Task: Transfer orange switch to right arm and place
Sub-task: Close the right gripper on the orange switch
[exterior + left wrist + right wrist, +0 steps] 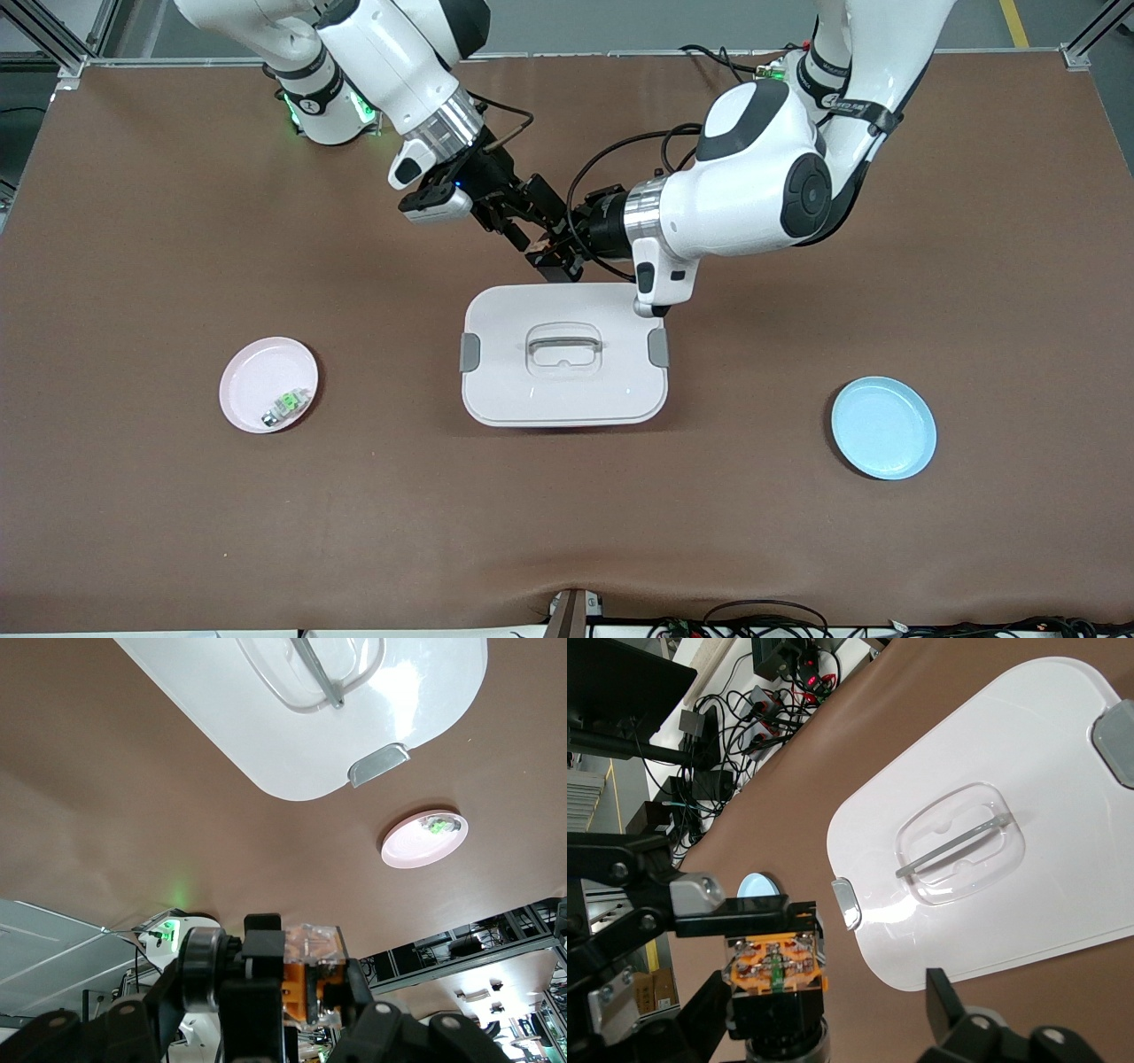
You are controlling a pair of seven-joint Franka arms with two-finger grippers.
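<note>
The orange switch (542, 241) is held in the air over the table, just past the white box's edge that lies toward the arms' bases. My left gripper (558, 252) is shut on it. In the left wrist view its fingers (264, 988) clamp the switch from its black knob to its clear-and-orange end (317, 974). My right gripper (518, 223) meets it from the right arm's end. In the right wrist view the switch (776, 967) sits between the spread fingers (946, 992) of the right gripper (828, 997). Those fingers are open and the switch is close to one of them.
A white lidded box (496, 390) with a handle stands mid-table under the grippers. A pink plate (252, 377) holding the green-and-white part (285, 406) lies toward the right arm's end. A blue plate (883, 427) lies toward the left arm's end.
</note>
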